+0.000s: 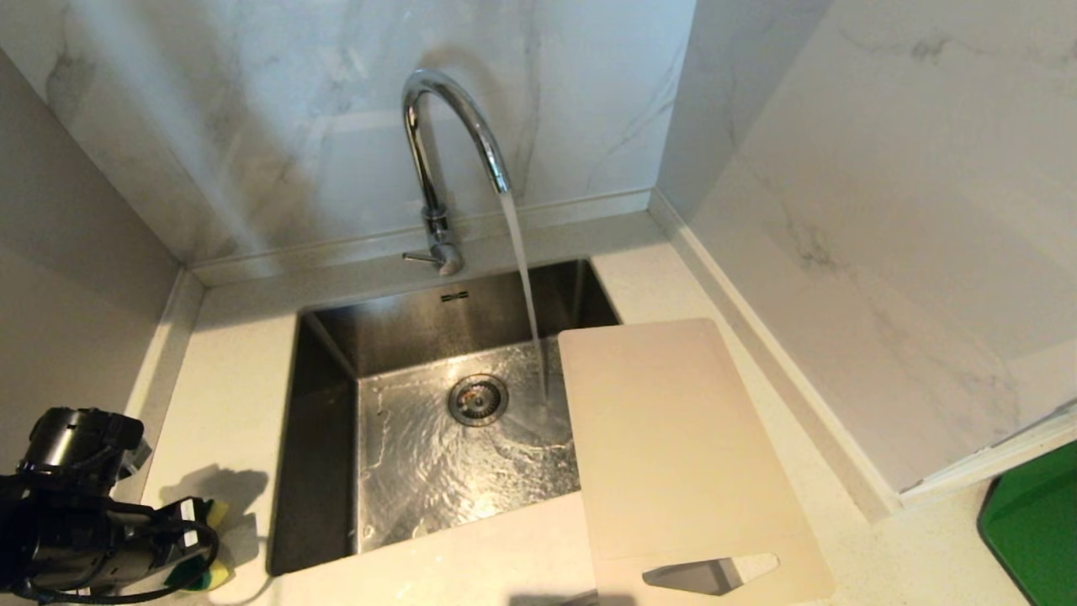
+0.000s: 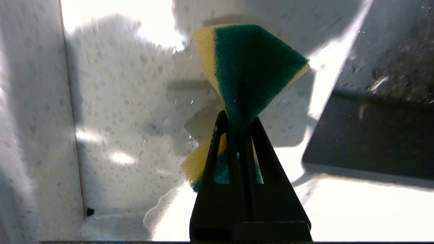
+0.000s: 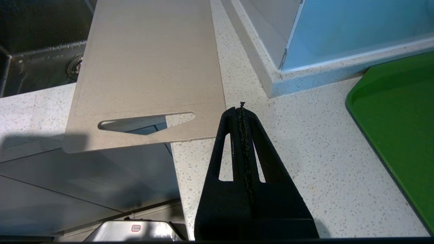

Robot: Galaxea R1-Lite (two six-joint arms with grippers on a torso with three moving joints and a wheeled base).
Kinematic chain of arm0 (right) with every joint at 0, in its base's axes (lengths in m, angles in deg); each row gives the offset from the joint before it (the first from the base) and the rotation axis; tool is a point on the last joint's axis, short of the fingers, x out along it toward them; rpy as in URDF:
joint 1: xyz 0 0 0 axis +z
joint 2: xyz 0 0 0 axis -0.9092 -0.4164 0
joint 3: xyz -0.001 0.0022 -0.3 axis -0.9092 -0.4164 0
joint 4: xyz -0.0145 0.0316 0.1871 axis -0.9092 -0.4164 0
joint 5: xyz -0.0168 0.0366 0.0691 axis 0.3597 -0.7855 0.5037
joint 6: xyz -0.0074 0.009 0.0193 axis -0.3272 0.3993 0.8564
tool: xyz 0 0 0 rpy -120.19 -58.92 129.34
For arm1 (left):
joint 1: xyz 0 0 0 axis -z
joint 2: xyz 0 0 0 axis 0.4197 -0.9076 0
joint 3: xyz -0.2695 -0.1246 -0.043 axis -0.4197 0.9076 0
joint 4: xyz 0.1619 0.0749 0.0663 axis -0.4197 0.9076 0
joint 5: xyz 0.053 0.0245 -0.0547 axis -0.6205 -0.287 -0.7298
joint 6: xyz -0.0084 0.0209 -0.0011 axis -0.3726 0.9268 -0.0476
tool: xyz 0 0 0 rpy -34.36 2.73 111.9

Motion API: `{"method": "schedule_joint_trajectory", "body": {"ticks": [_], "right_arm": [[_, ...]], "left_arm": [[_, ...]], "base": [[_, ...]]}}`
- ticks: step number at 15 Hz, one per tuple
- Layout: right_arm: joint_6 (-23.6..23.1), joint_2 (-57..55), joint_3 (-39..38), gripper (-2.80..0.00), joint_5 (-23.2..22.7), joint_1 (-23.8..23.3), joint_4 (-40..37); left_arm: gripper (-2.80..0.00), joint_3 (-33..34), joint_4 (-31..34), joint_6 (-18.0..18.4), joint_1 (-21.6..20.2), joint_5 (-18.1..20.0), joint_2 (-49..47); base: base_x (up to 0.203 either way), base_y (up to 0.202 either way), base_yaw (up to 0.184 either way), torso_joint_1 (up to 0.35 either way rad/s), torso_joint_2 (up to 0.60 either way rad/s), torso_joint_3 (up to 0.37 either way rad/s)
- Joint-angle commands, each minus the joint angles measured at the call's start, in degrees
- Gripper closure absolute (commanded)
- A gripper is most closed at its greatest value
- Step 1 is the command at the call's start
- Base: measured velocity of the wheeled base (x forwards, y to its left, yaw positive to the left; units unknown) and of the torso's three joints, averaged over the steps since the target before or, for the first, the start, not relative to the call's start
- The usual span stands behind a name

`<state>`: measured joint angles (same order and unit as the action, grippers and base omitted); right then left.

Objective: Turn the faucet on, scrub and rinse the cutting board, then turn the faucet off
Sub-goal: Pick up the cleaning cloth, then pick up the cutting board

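Water runs from the chrome faucet [image 1: 446, 135] into the steel sink [image 1: 395, 353]; its small lever [image 1: 421, 257] points left. The cream cutting board [image 1: 673, 438] lies across the sink's right rim and the counter, handle slot near the front edge; the right wrist view shows the cutting board [image 3: 149, 67] too. At the front left of the counter, my left gripper [image 1: 198, 543] is shut on a green and yellow sponge [image 2: 247, 74], pinched at its middle. That left gripper [image 2: 239, 123] is over the counter beside the sink. My right gripper [image 3: 241, 108] hangs shut and empty over the counter, right of the board's handle end.
Marble walls close in the back and right of the counter [image 1: 227, 404]. A bright green tray [image 1: 1039, 530] lies at the far right, also seen as the green tray [image 3: 400, 128] beside my right gripper. The drain [image 1: 478, 399] sits mid-sink under rippling water.
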<state>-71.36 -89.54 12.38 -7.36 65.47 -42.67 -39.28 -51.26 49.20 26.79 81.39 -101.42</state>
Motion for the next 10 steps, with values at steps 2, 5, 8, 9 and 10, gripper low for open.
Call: {"method": "schedule_joint_trajectory", "body": {"ticks": [2,5,8,9,10], "right_arm": [[0.0,0.0,0.0,0.0,-0.01,0.01,0.02],[0.0,0.0,0.0,0.0,-0.01,0.01,0.02],[0.0,0.0,0.0,0.0,-0.01,0.01,0.02],[0.0,0.0,0.0,0.0,-0.01,0.01,0.02],[0.0,0.0,0.0,0.0,-0.01,0.01,0.02]], "left_arm": [[0.0,-2.91,2.21,0.92,-0.81,-0.12,3.22],[0.0,-5.57,5.81,3.99,-2.22,-0.13,7.76],[0.0,-8.37,8.51,8.43,-3.14,-0.28,12.55],[0.0,-9.19,8.86,9.58,-3.19,-0.29,13.98],[0.0,-9.89,9.06,10.97,-3.39,-0.3,15.37]], "base": [[0.0,0.0,0.0,0.0,0.0,0.0],[0.0,0.0,0.0,0.0,0.0,0.0],[0.0,0.0,0.0,0.0,0.0,0.0],[0.0,0.0,0.0,0.0,0.0,0.0],[0.0,0.0,0.0,0.0,0.0,0.0]]}}
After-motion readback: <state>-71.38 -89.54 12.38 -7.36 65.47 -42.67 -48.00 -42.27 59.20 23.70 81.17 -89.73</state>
